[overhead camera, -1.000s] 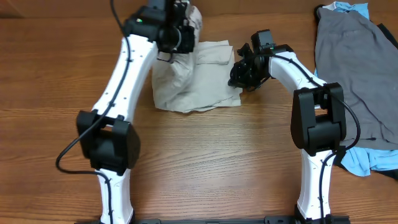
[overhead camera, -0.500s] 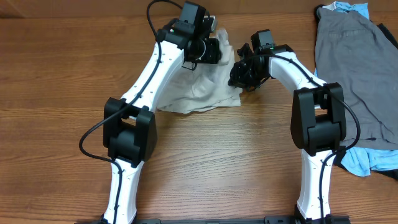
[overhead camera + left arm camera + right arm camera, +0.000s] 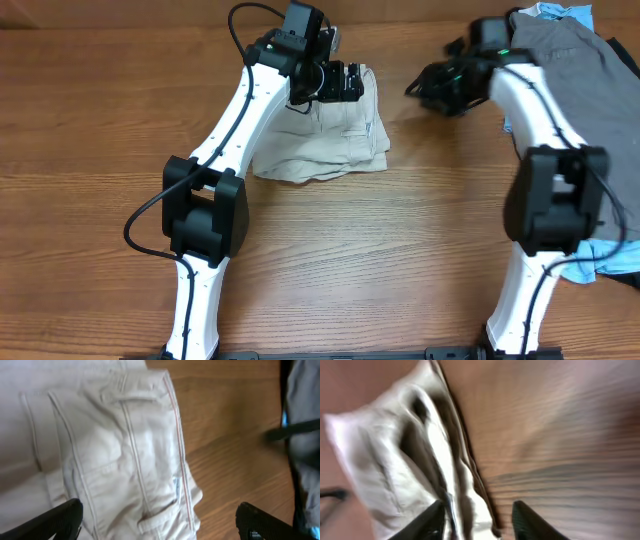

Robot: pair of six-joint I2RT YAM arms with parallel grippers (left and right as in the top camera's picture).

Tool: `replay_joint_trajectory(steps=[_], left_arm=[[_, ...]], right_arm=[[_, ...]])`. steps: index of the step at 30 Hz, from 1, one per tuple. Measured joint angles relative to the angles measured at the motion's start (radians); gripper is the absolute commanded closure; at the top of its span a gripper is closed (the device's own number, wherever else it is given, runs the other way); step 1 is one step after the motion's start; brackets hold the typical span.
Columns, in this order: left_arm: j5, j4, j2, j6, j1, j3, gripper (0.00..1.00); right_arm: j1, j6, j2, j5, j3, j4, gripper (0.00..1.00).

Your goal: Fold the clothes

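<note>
Our khaki shorts (image 3: 320, 145) lie folded on the table (image 3: 100, 200), so we should pat them flat softly with our left gripper (image 3: 345, 82), open just over their far edge, while our empty, open right gripper (image 3: 425, 88) hangs farther off near the grey garment (image 3: 560, 110).

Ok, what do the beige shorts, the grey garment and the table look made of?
Folded beige shorts: probably sturdy woven cotton twill, matte, with stitched seams and belt loops. Dark grey garment: thinner, softer knit, likely jersey; it lies limp and smooth. Brown table: wood or wood-look laminate, grain lines showing.
</note>
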Motion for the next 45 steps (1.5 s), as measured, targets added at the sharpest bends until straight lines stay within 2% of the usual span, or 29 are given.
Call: replay_joint_trajectory(steps=[5,10,14,17,21,25,27,31,37,42,45], left_arm=[[0.008,-0.076,0.000,0.018,-0.003,0.000,0.00],[0.040,-0.187,0.000,0.096,-0.005,0.002,0.00],[-0.051,-0.329,0.000,0.163,-0.027,0.005,0.00],[-0.144,-0.354,0.000,0.185,-0.044,0.004,0.02],[-0.229,-0.260,0.000,0.190,-0.047,-0.020,0.05],[-0.302,-0.127,0.000,0.183,-0.022,-0.072,0.20],[-0.327,-0.049,0.000,0.190,-0.005,-0.111,0.21],[-0.354,0.087,0.000,0.242,0.014,-0.207,0.16],[-0.384,0.278,-0.002,0.367,0.015,-0.359,0.12],[-0.405,0.354,-0.035,0.363,0.024,-0.439,0.09],[-0.401,0.364,-0.050,0.304,0.063,-0.471,0.03]], right_arm=[[-0.079,-0.043,-0.109,0.019,0.048,-0.099,0.34],[-0.075,-0.077,-0.117,0.075,0.051,-0.151,0.27],[-0.069,-0.086,-0.117,0.096,0.051,-0.158,0.27],[-0.069,-0.090,-0.117,0.104,0.051,-0.159,0.27],[-0.069,-0.092,-0.117,0.113,0.051,-0.159,0.27],[-0.069,-0.092,-0.117,0.116,0.051,-0.161,0.27],[-0.069,-0.092,-0.117,0.116,0.051,-0.161,0.27],[-0.069,-0.092,-0.117,0.122,0.051,-0.162,0.27],[-0.069,-0.092,-0.117,0.134,0.051,-0.161,0.26],[-0.069,-0.092,-0.117,0.138,0.051,-0.161,0.26],[-0.069,-0.092,-0.117,0.139,0.051,-0.161,0.26]])
